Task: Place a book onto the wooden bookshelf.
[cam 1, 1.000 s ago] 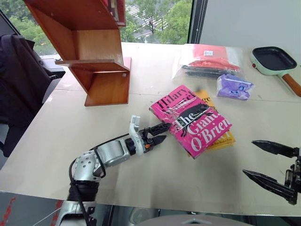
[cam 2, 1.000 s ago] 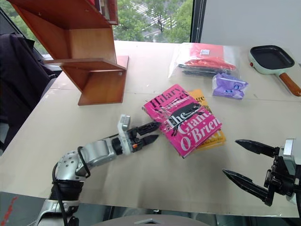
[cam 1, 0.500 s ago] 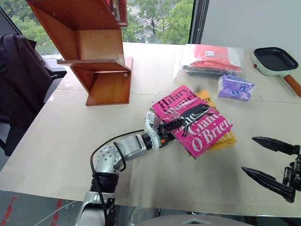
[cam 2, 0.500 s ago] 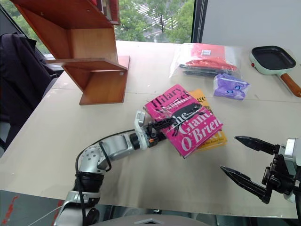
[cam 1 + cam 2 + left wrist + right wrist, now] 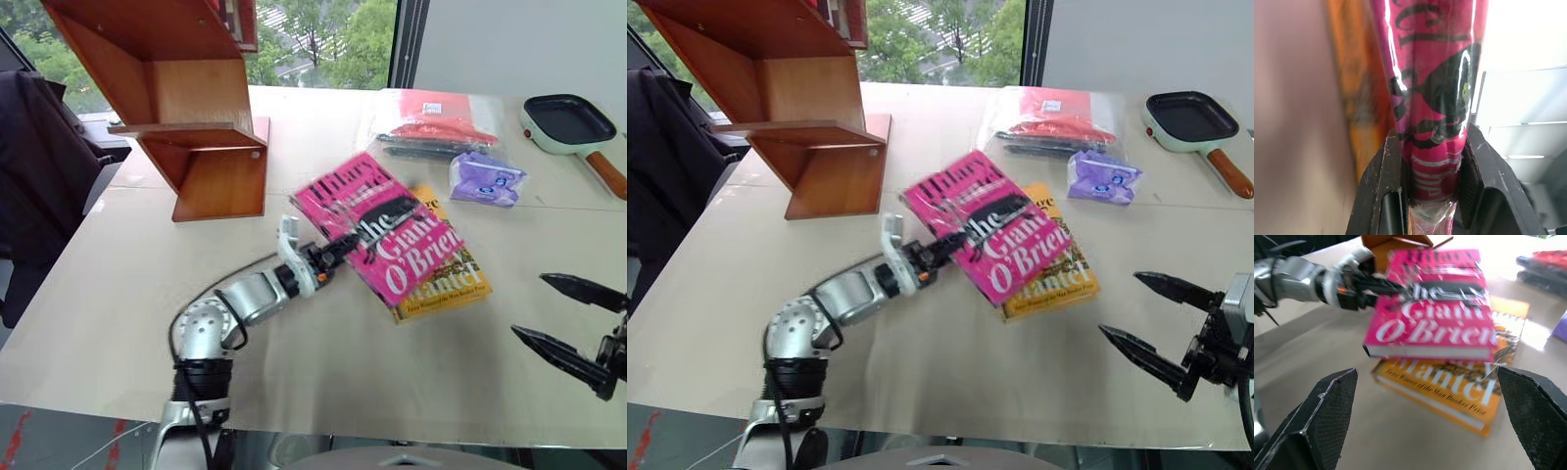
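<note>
Gripping the pink book point(image 5: 387, 232), the left claw point(image 5: 338, 253) lifts it, half hiding the yellow book point(image 5: 446, 286); right claw point(image 5: 568, 323) spread.

An office-like test room: a wide pale table point(image 5: 118, 294) at a tall window point(image 5: 323, 39) with trees outside, upper centre; a dark chair point(image 5: 34, 186) at left; household props scattered upper right

Two books are counted: one pink book point(image 5: 380, 233) and one yellow book point(image 5: 446, 286). One wooden bookshelf point(image 5: 186, 93), one frying pan point(image 5: 573, 125), one purple packet point(image 5: 486, 178) and one clear bag point(image 5: 436, 122) are seen.
</note>
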